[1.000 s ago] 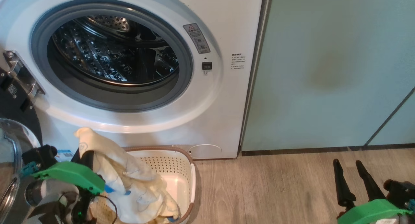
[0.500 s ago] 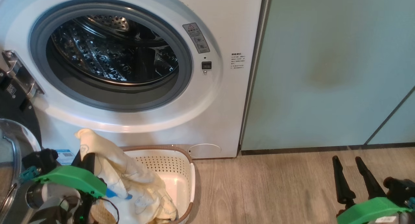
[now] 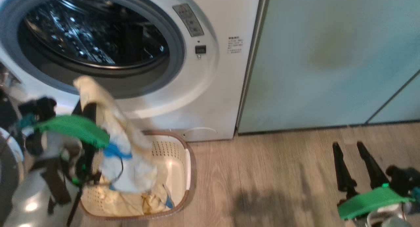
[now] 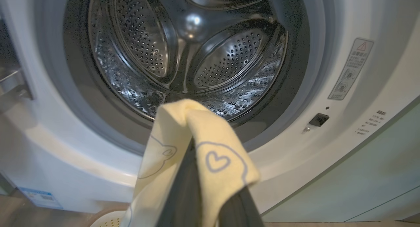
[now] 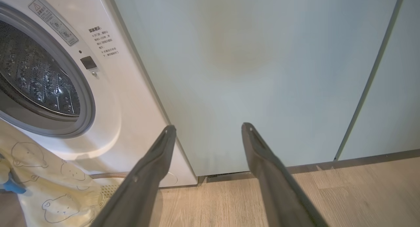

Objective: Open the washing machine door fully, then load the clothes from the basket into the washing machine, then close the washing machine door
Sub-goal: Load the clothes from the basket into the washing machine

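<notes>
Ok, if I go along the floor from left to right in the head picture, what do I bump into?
Left gripper, shut on a pale yellow garment → cream basket → bare wooden floor → right gripper, open.

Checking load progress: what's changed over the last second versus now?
Left gripper, shut on a garment throughout, lifted it from below the washing machine opening up to its lower rim; more cloth is clear of the basket. Head camera also shifted. Right gripper unchanged, open.
</notes>
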You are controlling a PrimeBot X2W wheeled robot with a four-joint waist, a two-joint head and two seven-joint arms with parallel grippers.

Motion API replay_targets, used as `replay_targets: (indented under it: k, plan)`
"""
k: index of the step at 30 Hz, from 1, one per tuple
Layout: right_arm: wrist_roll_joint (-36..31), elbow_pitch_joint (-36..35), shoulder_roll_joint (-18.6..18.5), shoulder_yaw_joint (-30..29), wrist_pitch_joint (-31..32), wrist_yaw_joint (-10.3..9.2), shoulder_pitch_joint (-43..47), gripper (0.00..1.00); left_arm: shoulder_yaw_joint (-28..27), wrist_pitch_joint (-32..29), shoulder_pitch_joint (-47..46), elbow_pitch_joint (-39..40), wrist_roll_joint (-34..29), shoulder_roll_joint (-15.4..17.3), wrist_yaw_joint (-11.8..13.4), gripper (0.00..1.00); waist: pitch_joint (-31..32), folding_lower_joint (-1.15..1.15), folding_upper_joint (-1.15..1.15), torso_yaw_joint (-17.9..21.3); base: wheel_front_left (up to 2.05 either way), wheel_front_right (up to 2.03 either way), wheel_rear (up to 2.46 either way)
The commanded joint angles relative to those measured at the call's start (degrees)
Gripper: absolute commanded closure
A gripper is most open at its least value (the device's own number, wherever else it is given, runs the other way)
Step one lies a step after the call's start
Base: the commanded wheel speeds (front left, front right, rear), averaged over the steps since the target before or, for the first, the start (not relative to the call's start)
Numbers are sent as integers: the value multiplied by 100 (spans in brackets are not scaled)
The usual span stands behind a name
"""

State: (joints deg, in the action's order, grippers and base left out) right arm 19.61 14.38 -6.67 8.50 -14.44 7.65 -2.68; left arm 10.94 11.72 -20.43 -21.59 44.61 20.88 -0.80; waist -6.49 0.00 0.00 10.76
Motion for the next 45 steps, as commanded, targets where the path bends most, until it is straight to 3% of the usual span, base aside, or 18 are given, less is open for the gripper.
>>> replay_targets:
  k: [1,16,31,41,45]
  plan:
    - [-40,-219,-28,129,-56,-16,-360,0,-231,-3,-460,116,-79,205,11,100,-225,0,0,75,0,0,0]
    - [-103,-329,184,322,-56,-16,-1160,0,-329,-208,-3510,-1758,-21,114,46,100,-1681,0,0,512,0,0,0]
    - [-109,-432,296,507,-56,-16,-1678,0,-218,103,-5732,-3709,-354,470,-72,100,-2690,0,0,934,0,0,0]
    - [-106,-453,345,607,-56,-16,-1785,0,-127,319,-6517,-4079,-714,597,-212,100,-3057,0,0,1105,0,0,0]
    - [-102,-471,356,607,-56,-16,-1863,0,-400,325,-6704,-3670,-910,652,-142,100,-3198,0,0,1136,0,0,0]
